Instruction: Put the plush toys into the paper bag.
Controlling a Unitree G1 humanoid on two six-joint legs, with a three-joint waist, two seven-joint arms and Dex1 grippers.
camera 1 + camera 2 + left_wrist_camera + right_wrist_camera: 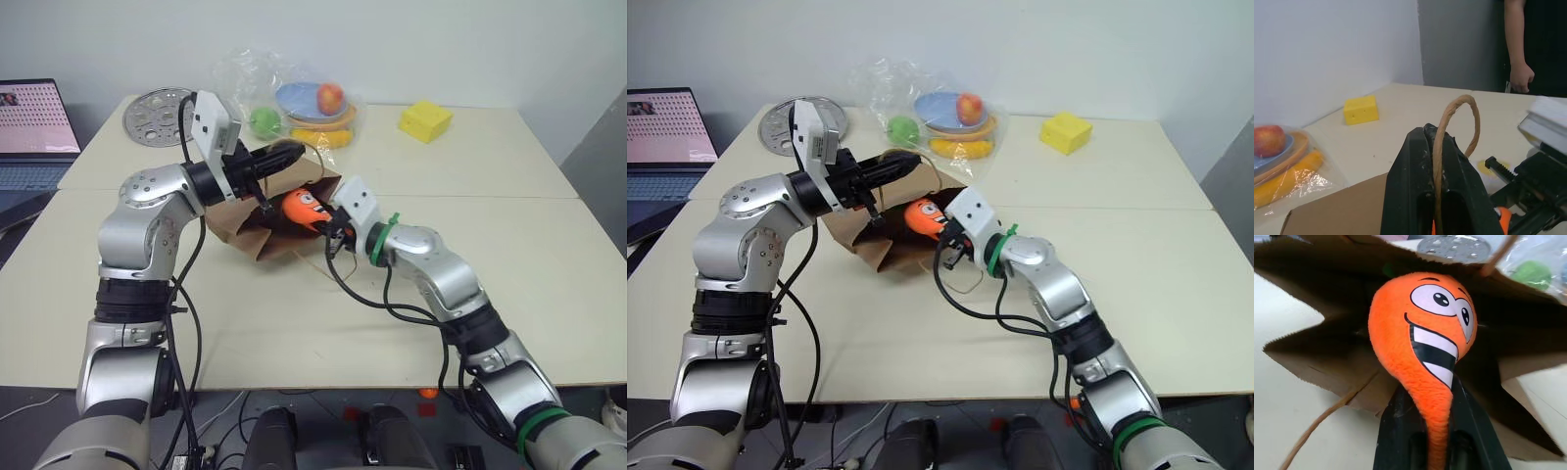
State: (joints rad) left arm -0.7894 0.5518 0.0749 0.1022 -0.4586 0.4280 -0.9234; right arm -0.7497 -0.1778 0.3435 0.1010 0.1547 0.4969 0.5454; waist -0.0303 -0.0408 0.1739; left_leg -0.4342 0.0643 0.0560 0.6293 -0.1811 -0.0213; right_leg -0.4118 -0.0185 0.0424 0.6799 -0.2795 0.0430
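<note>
Nearest to the camera is the right gripper (1432, 431), whose two black fingers are closed on the thin tail end of the orange plush carrot with a cartoon smiling face (1425, 338). This soft toy is held in front of the open mouth of the brown kraft paper bag (257, 235), with its thick round end pointing into the dark opening; whether it is already past the rim cannot be told for sure. The bag lies on its side on the pale beige table (490, 225), its mouth turned toward the right arm.

Above the bag, the left gripper (1437, 161) is closed on the thin tan loop handle (1462, 120) of the bag and holds the upper edge of the mouth lifted, so the opening is wide. The handle passes between the two black fingers and curves up over them. A second tan handle (1322, 423) lies loose on the table in front of the bag.

Behind the bag, near the far edge of the table, there is a clear plastic bag with toy fruit (304, 108): a red apple, a green ball and a yellow banana on plates. To its left lies a round metal perforated disc (155, 116), and well to its right a yellow sponge block (425, 120). An open laptop (34, 127) stands beyond the left edge of the table. A person's hand (1520, 78) hangs beyond the right side of the table.
</note>
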